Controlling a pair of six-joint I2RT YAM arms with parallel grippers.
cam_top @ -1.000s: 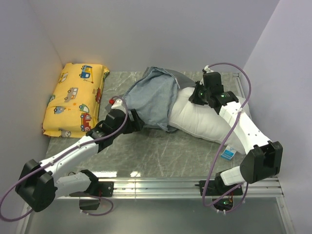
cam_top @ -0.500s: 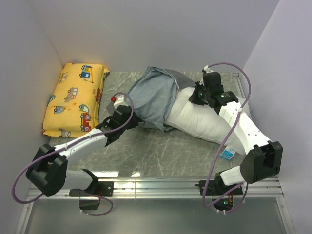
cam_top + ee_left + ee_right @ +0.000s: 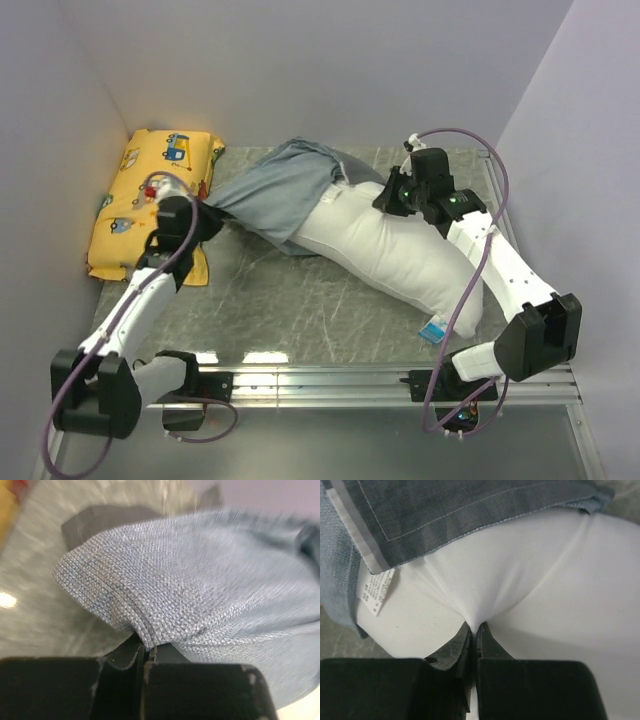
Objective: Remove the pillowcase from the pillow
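- The left gripper (image 3: 145, 652), now clenched on the soft blue-grey fabric pillowcase (image 3: 275, 190), has swung beside the yellow cartoon-car cushion (image 3: 150, 205), dragging the cover further off the plump white pillow (image 3: 390, 255).
- The right gripper (image 3: 474, 627) pinches the pillow, well apart from that cushion.
- Folds hide how much pillow is still covered.

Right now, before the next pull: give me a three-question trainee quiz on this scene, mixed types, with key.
1. True or false: the left gripper is shut on the pillowcase.
2. The right gripper pinches: A) the pillowcase, B) the pillow, C) nothing.
3. Is the pillow fully out of the pillowcase?
Key: 1 true. 2 B. 3 No, the pillowcase covers the end of the pillow nearest the left gripper.
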